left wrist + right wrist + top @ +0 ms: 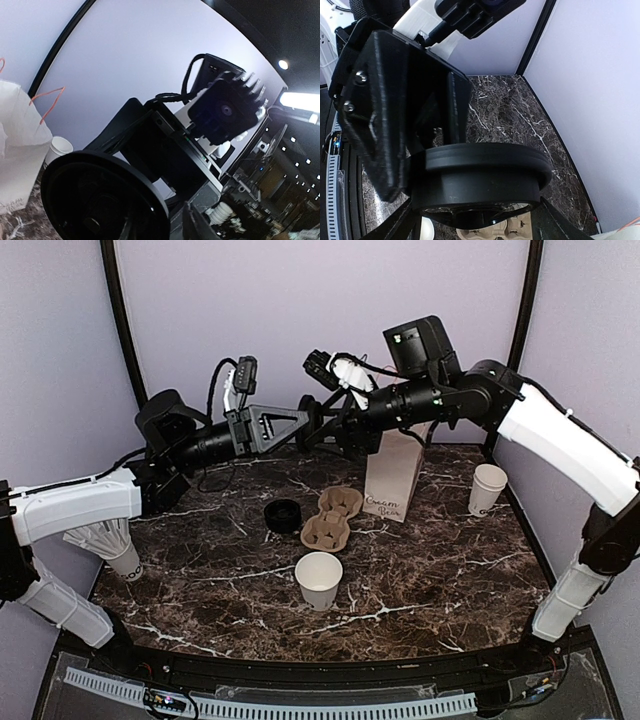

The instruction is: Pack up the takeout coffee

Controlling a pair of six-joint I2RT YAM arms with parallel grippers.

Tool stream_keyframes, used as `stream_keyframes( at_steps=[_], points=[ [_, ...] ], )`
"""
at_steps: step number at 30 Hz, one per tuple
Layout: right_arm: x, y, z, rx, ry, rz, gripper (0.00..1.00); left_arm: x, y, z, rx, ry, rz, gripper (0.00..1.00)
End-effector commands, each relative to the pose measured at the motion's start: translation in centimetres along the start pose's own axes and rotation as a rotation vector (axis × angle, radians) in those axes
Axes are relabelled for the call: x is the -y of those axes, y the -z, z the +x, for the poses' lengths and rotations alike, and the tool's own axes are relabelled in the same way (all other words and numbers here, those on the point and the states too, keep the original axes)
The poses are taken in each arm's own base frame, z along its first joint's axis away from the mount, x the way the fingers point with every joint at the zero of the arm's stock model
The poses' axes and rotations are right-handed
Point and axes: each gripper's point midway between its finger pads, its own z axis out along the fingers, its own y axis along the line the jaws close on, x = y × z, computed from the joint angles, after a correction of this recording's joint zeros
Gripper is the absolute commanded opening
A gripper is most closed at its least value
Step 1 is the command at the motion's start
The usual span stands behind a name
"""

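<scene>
The step in hand looks like a mid-air handover of the black lid [480,175], high over the far middle of the table [440,580]; the left gripper [303,426] and the right gripper [327,430] meet nose to nose there. In the right wrist view the right fingers [550,225] bracket the lid on both sides and appear clamped on its rim; the left gripper bears on the lid from above, but whether it pinches or sits loose I cannot tell (no view shows its tips clearly). The takeout coffee [488,488], which I take to be the white cup with dark lettering near its base, stands uncapped at the far right, just right of the paper bag [392,480]; a second open cup [318,580] stands near centre, in front of the cardboard carrier [333,518].

To do it well, one gripper should release only once the other's hold is sure; the freed arm should back straight away so it does not drag the lid; the lid should travel level, then be centred on the rim and pressed evenly, since a light paper cup will likely tip or buckle under a skewed push.
</scene>
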Motion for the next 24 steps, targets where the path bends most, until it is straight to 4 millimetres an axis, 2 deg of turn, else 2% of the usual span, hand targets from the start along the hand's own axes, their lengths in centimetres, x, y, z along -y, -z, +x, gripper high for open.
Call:
stream_keyframes(
  at_steps=[1, 2, 3, 4, 5, 6, 7, 8, 9, 10, 11, 12, 13, 14, 17, 20, 24],
  points=[
    [0.6, -0.5, -0.5, 0.016, 0.013, 0.043, 0.64, 0.0, 0.5, -0.3, 0.012, -0.045, -0.056, 0.48],
    [0.7, -0.8, 0.4, -0.005, 0.020, 0.055, 0.64, -1.0, 0.7, 0.2, -0.011, -0.067, -0.109, 0.52],
    [0.9, -1.0, 1.3, -0.027, 0.027, 0.070, 0.64, -1.2, 1.0, 0.2, -0.016, -0.085, -0.138, 0.58],
    [0.9, -1.3, 2.4, -0.054, 0.032, 0.079, 0.65, -2.8, 1.5, 0.9, -0.045, -0.103, -0.226, 0.60],
    [0.9, -1.4, 3.5, -0.078, 0.036, 0.086, 0.65, -3.0, 1.9, 0.9, -0.051, -0.122, -0.260, 0.61],
    [0.9, -1.4, 4.7, -0.101, 0.038, 0.093, 0.66, -4.5, 2.7, 1.8, -0.086, -0.131, -0.347, 0.62],
    [0.8, -1.5, 6.3, -0.136, 0.038, 0.094, 0.66, -5.2, 3.6, 2.6, -0.123, -0.120, -0.406, 0.63],
    [0.7, -1.4, 7.4, -0.158, 0.042, 0.094, 0.67, -6.1, 4.3, 2.6, -0.125, -0.151, -0.468, 0.63],
    [0.5, -1.3, 8.6, -0.184, 0.051, 0.087, 0.68, -6.9, 5.4, 3.6, -0.163, -0.135, -0.528, 0.63],
    [0.2, -1.2, 9.8, -0.214, 0.064, 0.084, 0.68, -8.1, 6.3, 3.7, -0.166, -0.151, -0.604, 0.63],
    [0.0, -1.0, 10.8, -0.238, 0.081, 0.078, 0.68, -9.1, 7.4, 4.9, -0.205, -0.135, -0.666, 0.63],
    [-0.6, -0.8, 11.8, -0.267, 0.091, 0.059, 0.68, -10.4, 8.5, 5.1, -0.212, -0.160, -0.745, 0.64],
    [-1.2, -0.6, 12.6, -0.290, 0.105, 0.033, 0.68, -12.0, 9.8, 7.0, -0.263, -0.142, -0.812, 0.64],
    [-1.8, -0.4, 13.1, -0.304, 0.116, 0.004, 0.68, -13.5, 10.9, 7.7, -0.279, -0.148, -0.888, 0.63],
    [-3.7, 0.4, 14.0, -0.335, 0.155, -0.105, 0.68, -16.6, 13.7, 12.4, -0.407, -0.086, -0.998, 0.59],
    [-5.4, 0.8, 15.6, -0.386, 0.203, -0.214, 0.68, -17.9, 14.5, 16.0, -0.495, -0.016, -1.018, 0.55],
    [-6.8, 0.5, 17.2, -0.443, 0.248, -0.315, 0.67, -18.7, 15.2, 19.8, -0.539, 0.065, -1.019, 0.51]
  ],
)
